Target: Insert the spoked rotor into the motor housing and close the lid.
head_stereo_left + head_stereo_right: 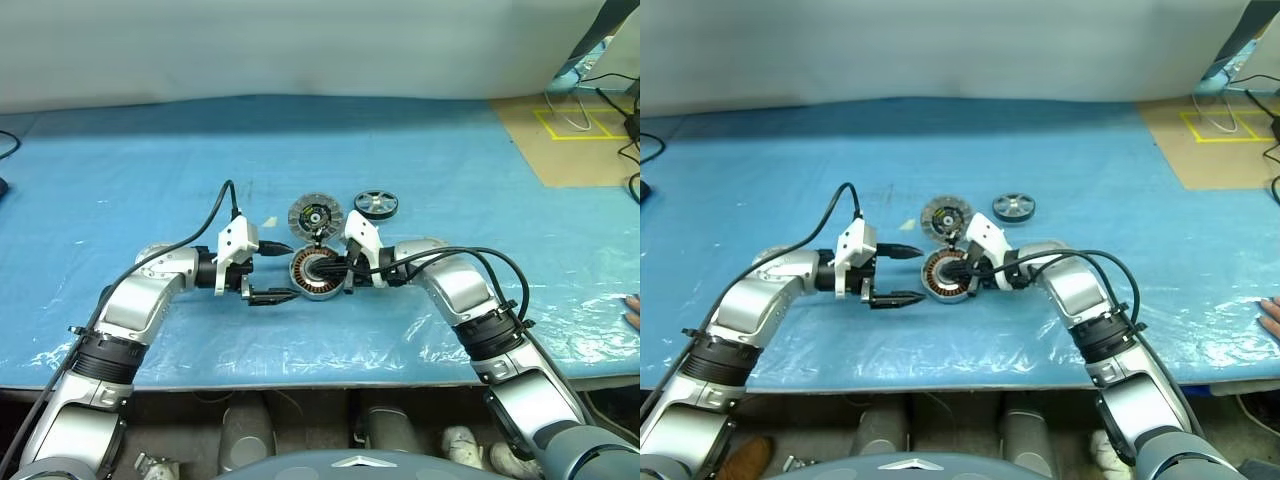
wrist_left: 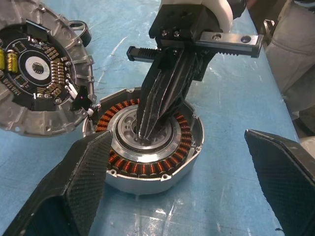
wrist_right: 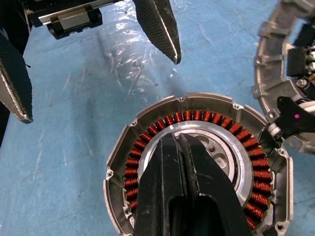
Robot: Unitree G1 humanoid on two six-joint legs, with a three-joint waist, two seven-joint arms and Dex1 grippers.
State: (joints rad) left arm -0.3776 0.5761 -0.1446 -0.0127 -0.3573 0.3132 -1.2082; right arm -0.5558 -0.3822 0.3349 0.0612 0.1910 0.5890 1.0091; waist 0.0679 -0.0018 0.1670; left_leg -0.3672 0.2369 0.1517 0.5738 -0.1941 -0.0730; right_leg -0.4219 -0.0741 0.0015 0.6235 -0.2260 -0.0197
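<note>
Step now: getting the can ready, I think. The spoked rotor (image 1: 376,204) is not in yet; it lies alone on the blue bench (image 1: 120,200), behind and to the right of the can.
Right gripper (image 2: 147,129): jaws pressed together, holding nothing, tips poked down into the middle of the motor housing (image 2: 150,142).
Left gripper (image 1: 902,274): jaws wide apart, empty, just beside the can.
Inside the can: copper coils and a silver hub, no wheel.
Lid (image 1: 315,215): off, just behind the can.
Next move: probably lift the right tips out, then fetch the wheel.
</note>
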